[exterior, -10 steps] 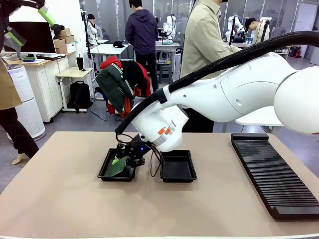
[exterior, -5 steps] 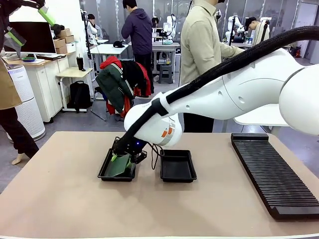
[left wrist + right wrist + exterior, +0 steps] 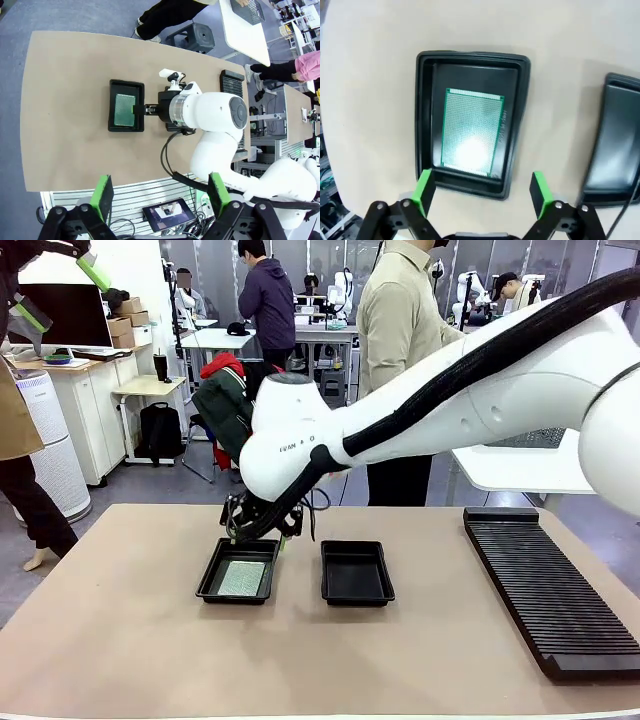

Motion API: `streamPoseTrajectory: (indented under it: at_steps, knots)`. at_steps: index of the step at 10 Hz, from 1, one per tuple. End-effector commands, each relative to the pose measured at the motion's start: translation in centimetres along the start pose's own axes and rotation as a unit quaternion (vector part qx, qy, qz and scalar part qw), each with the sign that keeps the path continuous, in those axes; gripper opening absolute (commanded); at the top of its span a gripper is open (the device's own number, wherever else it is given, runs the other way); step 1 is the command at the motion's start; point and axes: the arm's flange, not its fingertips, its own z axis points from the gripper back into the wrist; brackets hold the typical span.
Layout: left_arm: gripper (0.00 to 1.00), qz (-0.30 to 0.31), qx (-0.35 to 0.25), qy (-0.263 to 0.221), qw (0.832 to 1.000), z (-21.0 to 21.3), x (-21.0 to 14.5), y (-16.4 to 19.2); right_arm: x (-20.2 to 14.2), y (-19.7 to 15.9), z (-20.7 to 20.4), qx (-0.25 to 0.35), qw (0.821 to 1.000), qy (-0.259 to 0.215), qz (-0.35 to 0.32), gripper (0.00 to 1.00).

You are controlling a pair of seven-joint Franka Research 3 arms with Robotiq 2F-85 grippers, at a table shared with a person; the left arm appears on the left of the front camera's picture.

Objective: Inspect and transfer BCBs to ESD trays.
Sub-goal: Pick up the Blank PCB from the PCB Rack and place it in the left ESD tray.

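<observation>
One BCB (image 3: 243, 577), green with a pale silvery face, lies flat in the left ESD tray (image 3: 209, 584). The right ESD tray (image 3: 356, 575) beside it holds nothing. My right gripper (image 3: 262, 526) hangs open just above the far edge of the left tray, holding nothing. In the right wrist view its gripper (image 3: 482, 192) stands wide over the near rim of the tray (image 3: 422, 115), with the BCB (image 3: 472, 132) beyond it. My left gripper (image 3: 161, 195) is open and high above the table, looking down on the BCB (image 3: 125, 110) in its tray (image 3: 126, 86); it appears at upper left (image 3: 62, 292).
A long black slotted rack (image 3: 550, 590) lies along the table's right side. A person in a beige jacket (image 3: 400, 330) stands at the far edge. Another person stands off the table's left. My right arm spans the table's middle.
My right gripper has opened and let go of the BCB, which went from tilted in the jaws to flat in the left tray. The gripper has risen and drawn back.
</observation>
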Motion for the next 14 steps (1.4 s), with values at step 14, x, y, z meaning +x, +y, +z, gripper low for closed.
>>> streamPoseTrajectory:
  at_steps: [14]
  knots:
    - [1.00,0.002,-0.002,0.000,1.000,-0.1,-0.1,0.1,0.1,0.8,4.3,-0.062,0.998,0.010,0.007,1.00]
